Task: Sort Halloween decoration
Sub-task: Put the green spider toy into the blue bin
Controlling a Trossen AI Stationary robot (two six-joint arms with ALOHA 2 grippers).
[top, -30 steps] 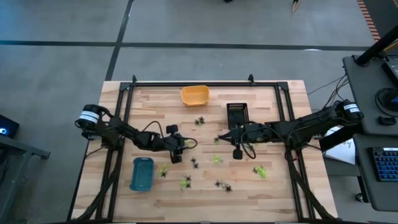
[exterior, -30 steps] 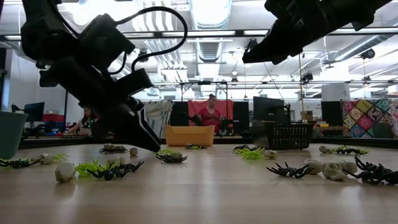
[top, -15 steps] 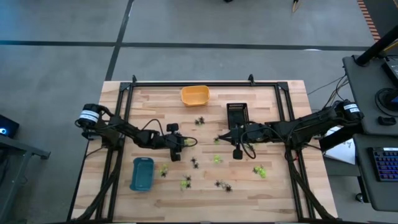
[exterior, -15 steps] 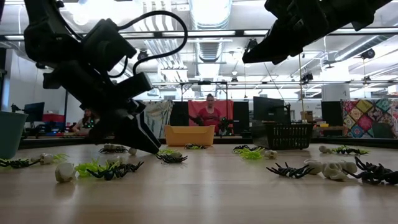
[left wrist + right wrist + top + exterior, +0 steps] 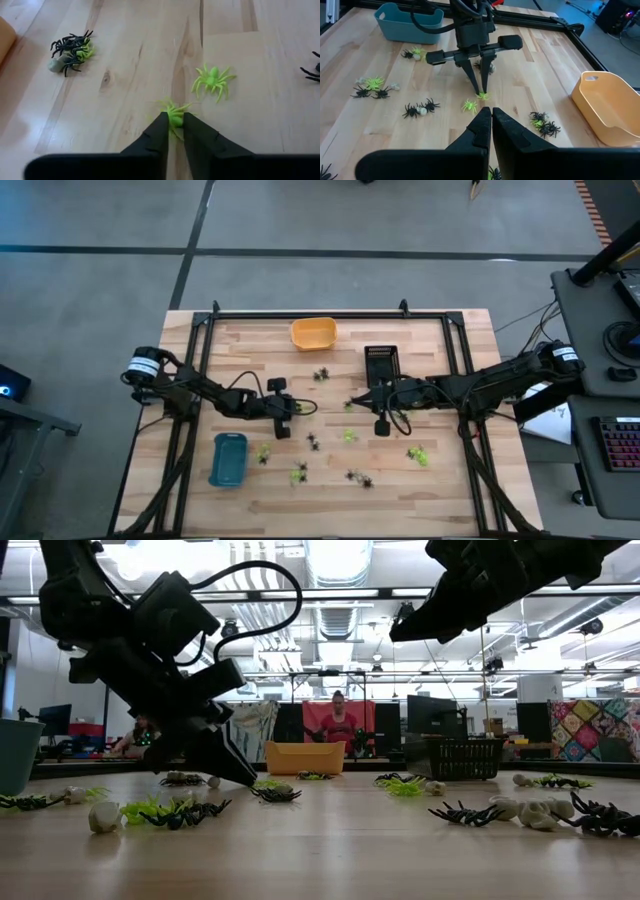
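Spiders lie scattered over the counter (image 5: 450, 360): two lime-green ones and a black cluster (image 5: 70, 47) show in the left wrist view. The left claw (image 5: 173, 119) is clenched on one lime-green spider (image 5: 175, 116), down on the wood near the middle; the second green spider (image 5: 213, 80) sprawls just beside it. The right claw (image 5: 491, 111), clenched and empty, hovers nearby. Three trays stand around: blue (image 5: 228, 458), orange (image 5: 314, 332), black (image 5: 380, 362).

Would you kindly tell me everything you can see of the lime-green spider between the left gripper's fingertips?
The lime-green spider is a tiny plastic-looking trinket with thin splayed legs, lying on the wooden table. The left gripper has its two dark fingertips closed on its body, legs sticking out past them. A second green spider lies apart nearby.
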